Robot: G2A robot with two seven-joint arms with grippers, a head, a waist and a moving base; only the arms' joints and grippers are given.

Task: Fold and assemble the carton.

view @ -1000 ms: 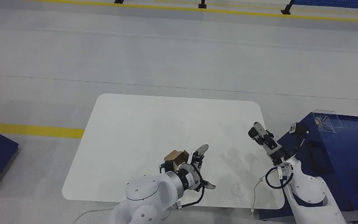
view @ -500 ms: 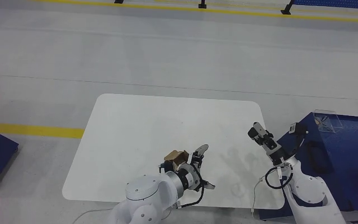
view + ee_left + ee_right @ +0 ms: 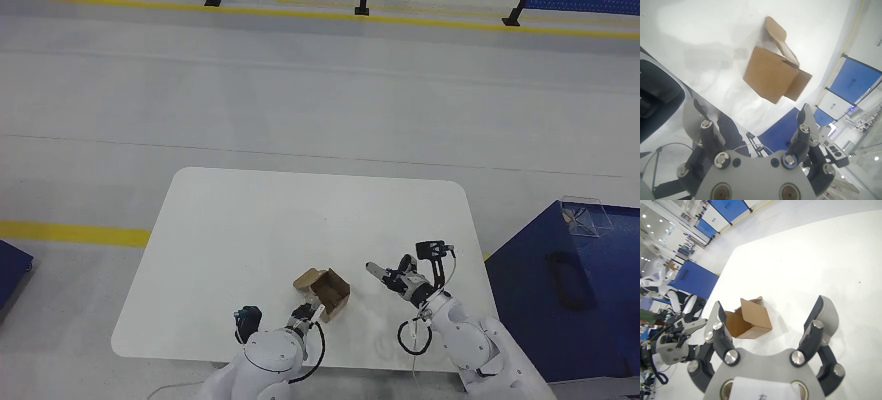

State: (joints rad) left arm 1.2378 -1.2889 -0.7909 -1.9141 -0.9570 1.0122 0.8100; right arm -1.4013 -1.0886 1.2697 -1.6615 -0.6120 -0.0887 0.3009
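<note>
Noted brown carton (image 3: 325,289) lying on white table (image 3: 240,220), partly formed, one end open, flaps sticking out. Found left gripper (image 3: 751,108) released, jaws spread wide, gripping nothing. Placed carton just ahead of its jaws, beyond the fingertips, apart from both. Found right gripper (image 3: 771,304) released too, jaws wide apart, empty. Placed carton ahead of those jaws, off toward one finger and partly hidden behind it in right wrist view. From the top view, put carton between the two sets of jaws, near the left pair, clear gap to the right pair.
</note>
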